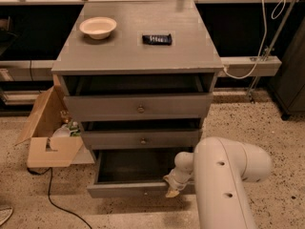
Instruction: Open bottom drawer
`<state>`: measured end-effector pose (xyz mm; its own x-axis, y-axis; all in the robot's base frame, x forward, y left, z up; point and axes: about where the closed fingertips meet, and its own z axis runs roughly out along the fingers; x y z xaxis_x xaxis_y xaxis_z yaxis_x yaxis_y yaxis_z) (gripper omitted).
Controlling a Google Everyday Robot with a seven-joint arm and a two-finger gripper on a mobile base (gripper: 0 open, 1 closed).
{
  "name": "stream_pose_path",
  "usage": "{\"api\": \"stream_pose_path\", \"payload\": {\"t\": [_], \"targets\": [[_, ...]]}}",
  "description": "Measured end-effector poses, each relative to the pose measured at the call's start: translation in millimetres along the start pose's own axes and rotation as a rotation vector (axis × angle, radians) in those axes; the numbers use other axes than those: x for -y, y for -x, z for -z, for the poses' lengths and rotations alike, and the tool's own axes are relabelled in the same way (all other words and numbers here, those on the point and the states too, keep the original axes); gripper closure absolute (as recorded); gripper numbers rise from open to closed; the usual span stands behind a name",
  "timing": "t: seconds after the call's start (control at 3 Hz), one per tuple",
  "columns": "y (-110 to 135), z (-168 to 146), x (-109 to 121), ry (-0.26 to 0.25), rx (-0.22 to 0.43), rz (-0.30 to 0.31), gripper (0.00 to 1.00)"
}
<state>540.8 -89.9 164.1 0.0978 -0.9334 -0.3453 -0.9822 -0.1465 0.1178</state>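
Note:
The bottom drawer is the lowest, narrowest grey front of the cabinet. It stands pulled out, and its dark empty inside shows from above. Its small knob is visible just left of my gripper. My gripper is at the right part of the drawer's front edge, at the end of my white arm, which comes in from the lower right. The middle drawer and the top drawer above it each show a small round knob and stand slightly out.
A cream bowl and a black wrapped bar lie on the cabinet top. An open cardboard box with bottles stands on the floor to the left. A black cable runs over the speckled floor.

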Motion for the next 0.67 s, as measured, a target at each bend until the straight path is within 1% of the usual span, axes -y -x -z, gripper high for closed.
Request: {"api": "stream_pose_path", "payload": {"t": [0.33, 0.67], "targets": [[1.0, 2.0, -1.7, 0.001, 0.001, -0.002, 0.96], [-6.8, -1.6, -38.5, 0.015, 0.011, -0.031, 1.00]]}}
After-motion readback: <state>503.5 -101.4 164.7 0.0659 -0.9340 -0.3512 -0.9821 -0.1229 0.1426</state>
